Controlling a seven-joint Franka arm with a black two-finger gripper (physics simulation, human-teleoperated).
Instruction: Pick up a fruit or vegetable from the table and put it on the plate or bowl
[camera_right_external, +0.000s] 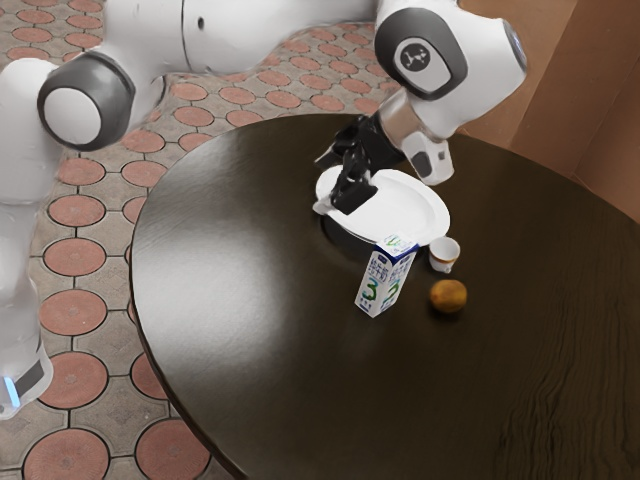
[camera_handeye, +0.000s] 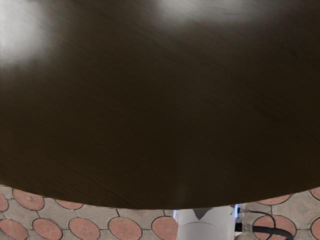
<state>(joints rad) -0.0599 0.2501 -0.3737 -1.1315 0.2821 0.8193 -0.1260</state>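
A round, dark wood counter (camera_right_external: 250, 300) is seen on a floor (camera_right_external: 80, 250) of red-brown round tiles. Toward its far side a white plate (camera_right_external: 400, 205) is set; whether it lies fully flat can't be told. Just in front of it a milk carton (camera_right_external: 385, 275) is stood upright, w/ a small white cup (camera_right_external: 444, 254) beside it at the exterior view's right. A brownish-orange fruit (camera_right_external: 448, 296) is placed near the cup, apart from the carton.

milk carton (camera_right_external: 385, 275) and small cup (camera_right_external: 444, 254) stand just beside the orange fruit (camera_right_external: 448, 296). its other sides are open tabletop (camera_right_external: 520, 345).
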